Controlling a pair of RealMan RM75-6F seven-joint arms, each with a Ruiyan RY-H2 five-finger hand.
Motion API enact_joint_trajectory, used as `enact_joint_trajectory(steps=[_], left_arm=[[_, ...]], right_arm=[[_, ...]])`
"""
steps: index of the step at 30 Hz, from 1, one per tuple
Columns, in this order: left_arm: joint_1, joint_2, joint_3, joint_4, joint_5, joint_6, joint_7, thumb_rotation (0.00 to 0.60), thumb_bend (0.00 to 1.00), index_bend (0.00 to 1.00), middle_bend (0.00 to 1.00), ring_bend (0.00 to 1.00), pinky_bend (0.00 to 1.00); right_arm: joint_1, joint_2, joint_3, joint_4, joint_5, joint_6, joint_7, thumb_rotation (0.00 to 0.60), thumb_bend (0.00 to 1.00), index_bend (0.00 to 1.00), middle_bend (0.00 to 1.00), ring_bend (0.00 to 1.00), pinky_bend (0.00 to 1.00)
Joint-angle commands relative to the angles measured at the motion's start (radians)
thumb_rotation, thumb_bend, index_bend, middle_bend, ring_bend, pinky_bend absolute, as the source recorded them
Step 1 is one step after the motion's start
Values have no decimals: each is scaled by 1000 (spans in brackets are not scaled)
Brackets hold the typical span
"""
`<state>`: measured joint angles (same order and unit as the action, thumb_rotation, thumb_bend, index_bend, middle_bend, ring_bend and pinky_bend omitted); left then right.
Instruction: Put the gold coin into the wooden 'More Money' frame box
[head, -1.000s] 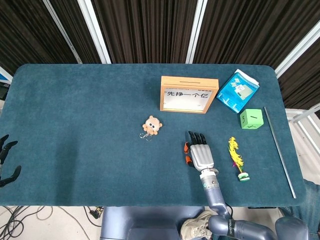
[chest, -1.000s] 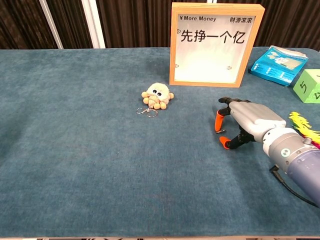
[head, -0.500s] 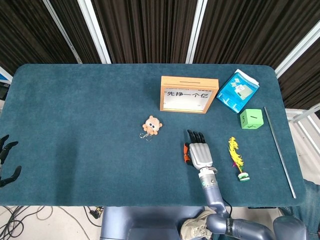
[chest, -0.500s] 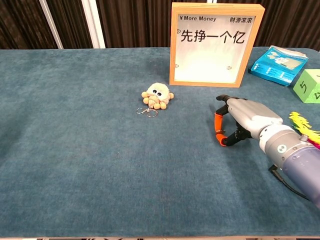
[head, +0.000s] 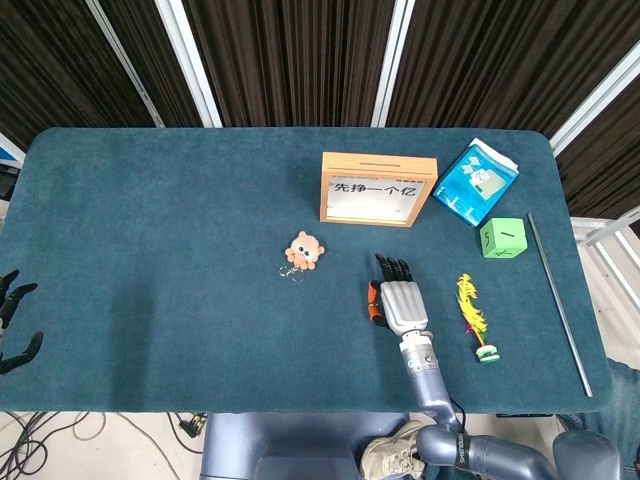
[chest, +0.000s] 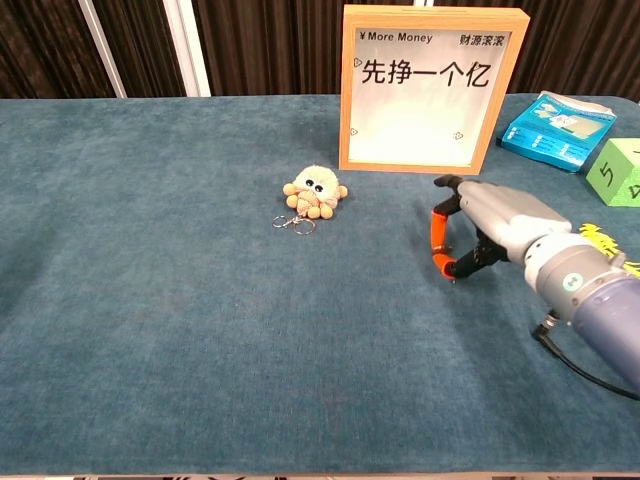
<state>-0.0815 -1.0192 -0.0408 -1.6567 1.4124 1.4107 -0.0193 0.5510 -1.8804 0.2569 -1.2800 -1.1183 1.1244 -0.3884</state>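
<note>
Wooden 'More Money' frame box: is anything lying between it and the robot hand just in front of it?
Nothing visible. Only bare blue tablecloth lies between the right hand and the wooden 'More Money' frame box. The small orange plush toy sits off to the left. I cannot make out a gold coin in either view.

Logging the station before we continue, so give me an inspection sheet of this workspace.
Surface: dark teal felt table.
Job's things: wooden 'More Money' frame box upright; gold coin not seen.
Clutter: plush crab keychain, blue packet, green cube, yellow feather toy, metal rod.
Hands: right hand low over the table, fingers curled, contents unclear; left hand over the table's left side, fingers apart.
Cables: on the floor.
Surroundings: dark slatted wall.
</note>
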Motion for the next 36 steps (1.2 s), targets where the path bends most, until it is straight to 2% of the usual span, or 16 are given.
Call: enact_joint_trajectory(steps=[1,4,8,11,13,15,20,26,33,36], left_arm=[[-1,0,0,0,-1,-2,1,600,363,190,0,0,9],[-1,2,1,-3,-3,-6,2,600,362,191,0,0,9],[-2,3,1,-6,-4,-8,1,600,363,192,0,0,9],[-3,5,2,-7,-6,-12,1,600,363,192,0,0,9],[-4,7,3,-9,-7,-16,1,600,363,191,0,0,9],[-4,8,3,-10,-7,-16,0,600,363,192,0,0,9],[-4,9,3,-11,-9,-18,-6,600,363,192,0,0,9],[-6,12,4,-10,-9,-24,-19,600,363,192,0,0,9],[-10,16,3,-11,-18,-36,-29,600,363,192,0,0,9],[-12,18,1,-12,-24,-43,-39,600,362,191,0,0,9]], right_arm=[[1,70,21,-92,15,-21,3,600,508,703,57,16,0],[4,146,49,-190,33,-30,-15,600,526,703,56,16,0],[18,300,104,-370,88,-44,-96,600,531,703,56,16,0],[42,406,139,-486,197,-91,-161,600,532,703,57,16,0],[69,476,184,-564,304,-135,-161,600,531,703,56,16,0],[92,513,211,-593,361,-158,-157,600,531,703,56,16,0],[196,582,247,-584,457,-169,-224,600,531,703,57,16,0],[309,610,280,-531,580,-154,-264,600,531,703,56,16,0],[417,631,303,-441,680,-158,-271,600,531,706,56,16,0],[469,632,308,-365,731,-189,-269,600,531,710,56,16,0]])
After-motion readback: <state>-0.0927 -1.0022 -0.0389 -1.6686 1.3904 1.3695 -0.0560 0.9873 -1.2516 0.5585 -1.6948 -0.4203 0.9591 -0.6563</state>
